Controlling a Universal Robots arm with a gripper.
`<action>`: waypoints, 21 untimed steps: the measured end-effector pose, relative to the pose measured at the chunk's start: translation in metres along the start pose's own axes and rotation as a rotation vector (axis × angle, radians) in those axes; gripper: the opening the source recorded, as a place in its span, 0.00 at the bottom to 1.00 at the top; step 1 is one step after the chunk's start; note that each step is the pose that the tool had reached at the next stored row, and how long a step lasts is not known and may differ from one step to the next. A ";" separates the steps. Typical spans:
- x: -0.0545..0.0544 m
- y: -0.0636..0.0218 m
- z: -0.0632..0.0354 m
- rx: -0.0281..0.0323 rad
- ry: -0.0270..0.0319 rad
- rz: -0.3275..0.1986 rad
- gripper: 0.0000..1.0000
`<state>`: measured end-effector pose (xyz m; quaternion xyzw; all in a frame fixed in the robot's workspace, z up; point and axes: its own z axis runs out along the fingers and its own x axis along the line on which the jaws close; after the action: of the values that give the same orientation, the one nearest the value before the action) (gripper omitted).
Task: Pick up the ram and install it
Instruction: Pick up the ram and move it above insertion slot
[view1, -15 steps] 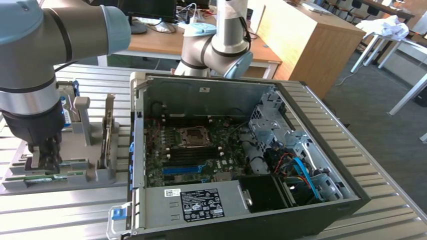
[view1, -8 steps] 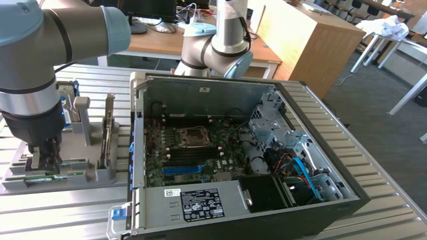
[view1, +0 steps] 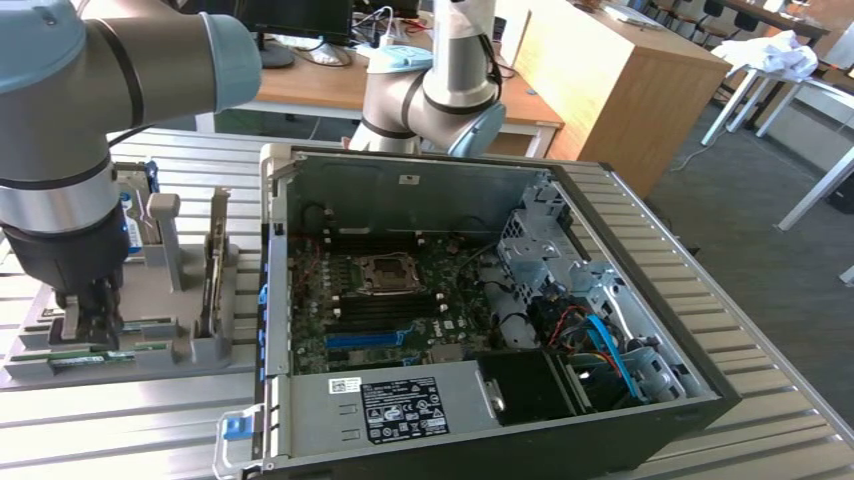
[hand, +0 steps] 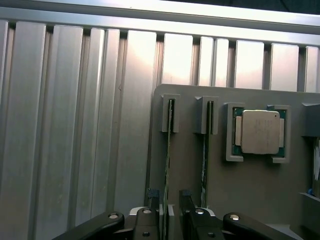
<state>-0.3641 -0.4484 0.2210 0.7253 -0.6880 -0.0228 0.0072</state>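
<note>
Two fingers (hand: 152, 196) of the gripper (hand: 168, 197) stand parted astride the ram (hand: 168, 150), one on each side, holding nothing. The ram stands on edge in the grey holder (hand: 240, 200), at the exterior view's lower left. It looks light, stiff and fragile, best pinched gently across its flat faces.

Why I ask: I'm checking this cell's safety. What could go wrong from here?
The open gripper straddles the ram, which stands on edge in its grey holder; closing off-centre could tilt or bend it. A second stick stands close beside it, so a finger might knock it.
</note>
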 end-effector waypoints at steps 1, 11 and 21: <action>0.000 0.0000 0.0005 -0.0001 0.0001 0.000 0.30; 0.000 -0.0004 0.0080 0.0000 0.0000 0.000 0.30; 0.000 -0.0006 0.0126 -0.0001 0.0001 0.000 0.30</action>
<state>-0.3640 -0.4484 0.2084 0.7253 -0.6880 -0.0228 0.0073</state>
